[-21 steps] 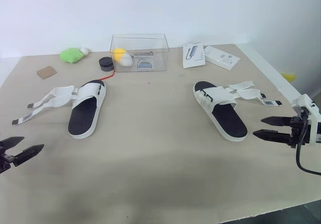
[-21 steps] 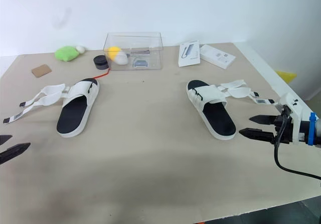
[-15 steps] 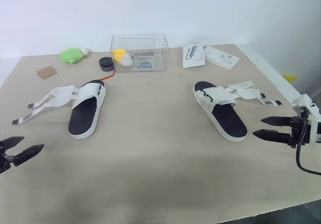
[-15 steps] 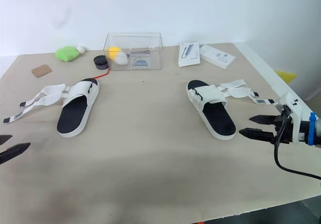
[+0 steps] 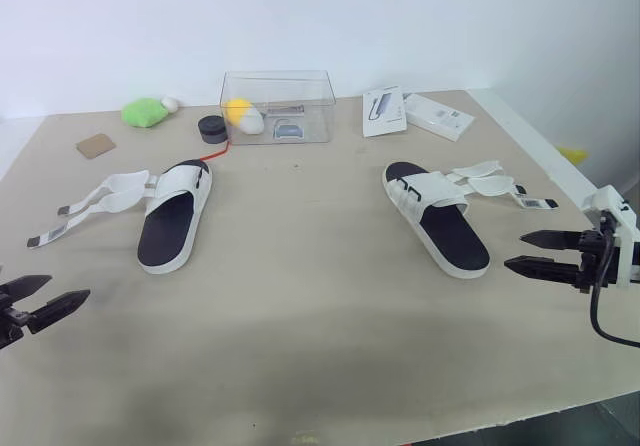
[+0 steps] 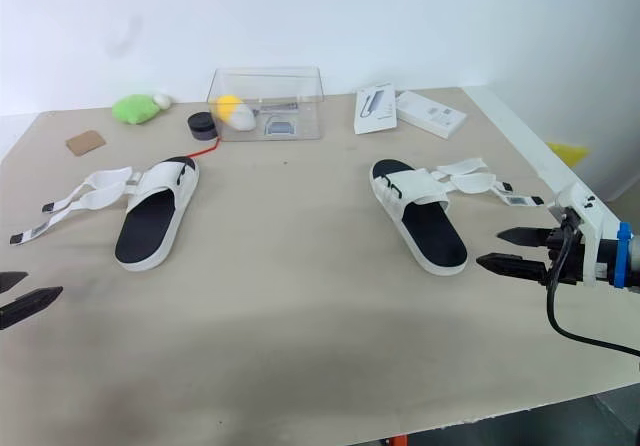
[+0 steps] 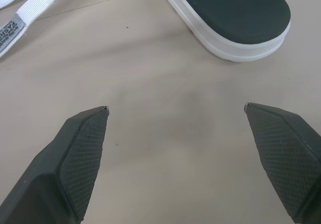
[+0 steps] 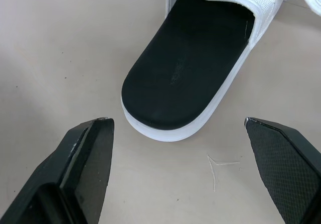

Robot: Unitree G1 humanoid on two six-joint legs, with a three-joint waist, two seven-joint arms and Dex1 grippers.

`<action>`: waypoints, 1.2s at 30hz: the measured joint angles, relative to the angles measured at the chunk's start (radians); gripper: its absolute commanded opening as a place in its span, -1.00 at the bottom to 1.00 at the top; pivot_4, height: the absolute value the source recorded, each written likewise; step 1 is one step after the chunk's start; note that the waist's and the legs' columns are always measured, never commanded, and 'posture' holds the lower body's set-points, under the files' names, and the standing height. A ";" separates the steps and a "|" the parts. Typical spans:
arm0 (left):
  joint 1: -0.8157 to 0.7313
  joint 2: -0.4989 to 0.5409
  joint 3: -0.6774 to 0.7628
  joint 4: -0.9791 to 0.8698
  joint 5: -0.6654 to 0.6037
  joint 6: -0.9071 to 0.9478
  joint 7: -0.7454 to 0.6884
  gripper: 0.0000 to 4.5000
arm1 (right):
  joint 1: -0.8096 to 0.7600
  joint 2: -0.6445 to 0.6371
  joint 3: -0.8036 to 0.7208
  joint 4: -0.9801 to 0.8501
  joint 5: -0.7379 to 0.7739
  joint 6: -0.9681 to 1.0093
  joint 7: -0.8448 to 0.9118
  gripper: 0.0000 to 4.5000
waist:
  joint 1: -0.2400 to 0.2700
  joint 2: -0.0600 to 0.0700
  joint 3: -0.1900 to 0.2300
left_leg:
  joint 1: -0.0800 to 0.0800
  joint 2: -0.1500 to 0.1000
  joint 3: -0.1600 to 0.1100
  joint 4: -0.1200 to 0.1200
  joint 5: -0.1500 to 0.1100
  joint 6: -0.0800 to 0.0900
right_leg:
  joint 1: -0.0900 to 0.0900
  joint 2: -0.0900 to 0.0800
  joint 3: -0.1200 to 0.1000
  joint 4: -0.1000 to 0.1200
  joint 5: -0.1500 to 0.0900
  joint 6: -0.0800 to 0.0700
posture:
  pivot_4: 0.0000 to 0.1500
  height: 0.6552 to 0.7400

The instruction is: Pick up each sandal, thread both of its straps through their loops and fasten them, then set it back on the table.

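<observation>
White black-insoled sandal (image 5: 440, 221), straps (image 5: 495, 178) loose, just ahead of right pincer (image 5: 514, 250), spread empty; left pincer (image 5: 69, 286) likewise. Advice: nip heel rim (image 8: 165, 133), keep straps free.

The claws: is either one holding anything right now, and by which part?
Nothing is held. The left claw and the right claw are both open and empty, short of the left sandal and right sandal lying on the table.
</observation>
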 measured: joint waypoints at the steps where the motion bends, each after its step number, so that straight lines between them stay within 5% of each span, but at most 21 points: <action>1: 0.000 0.000 0.000 -0.001 0.000 0.001 0.002 1.00 | 0.000 0.000 0.000 0.000 0.000 -0.001 0.000 1.00 | 0.000 0.000 0.000 | 0.000 0.000 0.000 0.000 0.000 0.000 | 0.000 0.000 0.000 0.000 0.000 0.000 | 1.00 1.00; 9: -0.038 -0.008 -0.006 -0.039 -0.024 0.025 0.012 1.00 | -0.022 0.049 -0.026 -0.009 0.020 -0.001 -0.033 1.00 | 0.000 0.000 0.000 | 0.000 0.000 0.000 0.000 0.000 0.000 | 0.000 0.000 0.000 0.000 0.000 0.000 | 1.00 1.00; 18: -0.276 -0.095 -0.149 -0.279 -0.172 0.153 0.126 1.00 | -0.068 0.156 -0.093 -0.180 0.033 -0.045 -0.228 1.00 | 0.003 0.000 0.000 | -0.002 -0.002 -0.002 0.001 0.000 0.000 | 0.001 0.000 0.000 0.000 0.001 0.002 | 1.00 1.00; 29: -0.618 -0.321 -0.545 -0.376 -0.207 0.213 0.229 1.00 | -0.060 0.202 -0.013 -0.198 -0.318 -0.500 -0.538 1.00 | 0.000 0.001 -0.001 | -0.003 -0.005 -0.002 0.004 0.000 -0.001 | 0.002 -0.002 0.004 0.000 0.003 0.006 | 1.00 1.00; 31: -0.706 -0.457 -0.698 -0.338 -0.148 0.202 0.259 1.00 | -0.056 0.175 0.080 -0.148 -0.529 -0.696 -0.660 1.00 | 0.001 0.002 -0.001 | -0.003 -0.007 -0.002 0.005 0.001 -0.001 | 0.003 -0.003 0.004 0.000 0.003 0.007 | 1.00 1.00; 36: -0.809 -0.634 -0.838 -0.194 -0.054 0.124 0.275 1.00 | -0.091 0.175 0.199 -0.070 -0.723 -0.854 -0.783 1.00 | -0.001 0.002 -0.001 | -0.002 -0.009 -0.002 0.009 0.001 -0.001 | 0.003 -0.002 0.008 0.000 0.006 0.010 | 1.00 1.00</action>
